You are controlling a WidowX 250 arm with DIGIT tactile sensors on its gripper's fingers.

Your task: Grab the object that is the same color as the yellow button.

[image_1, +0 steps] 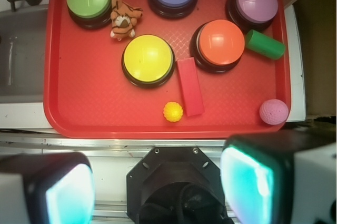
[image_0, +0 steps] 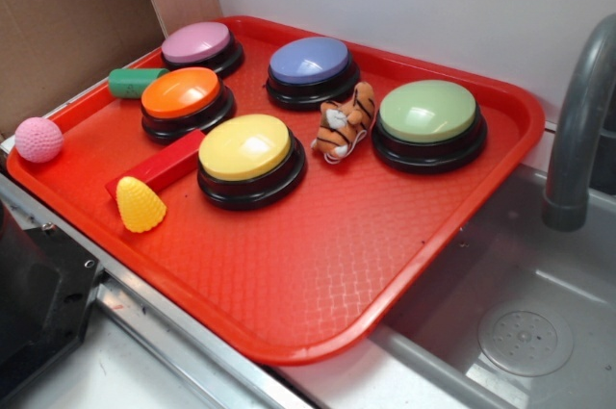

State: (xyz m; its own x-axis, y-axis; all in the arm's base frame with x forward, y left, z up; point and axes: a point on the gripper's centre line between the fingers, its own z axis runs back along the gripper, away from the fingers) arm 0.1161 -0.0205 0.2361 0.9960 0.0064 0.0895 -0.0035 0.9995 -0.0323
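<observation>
Yellow cone-shaped toy [image_0: 141, 205] with a bumpy, corn-like surface, standing near the front-left edge of the red tray [image_0: 318, 274], tip upward; seen from above in the wrist view it appears as a small round knob [image_1: 173, 112]. It touches, or lies just beside, one end of a red block [image_0: 159, 170], whose other end reaches toward the gap between the yellow button [image_0: 245, 149] and the orange-topped button [image_0: 180, 94]. The yellow button, with its black base, sits just right of the toy in the exterior view.

Farther out on the tray: a pink knobbly ball [image_0: 38, 140] at the left rim, a green cylinder [image_0: 135, 82] beside the orange-topped button, a small tiger toy [image_0: 344, 122], and buttons topped in mauve [image_0: 197, 43], blue [image_0: 309, 61] and pale green [image_0: 428, 111].

The gripper [image_1: 158, 182] hangs above the tray's near edge, well apart from the toy and looking straight down. Its jaws stand spread wide, the two fingers [image_1: 247, 179] at opposite sides of the wrist view, holding nothing. A grey tap [image_0: 577, 130] and a sink [image_0: 525, 337] lie to the right.
</observation>
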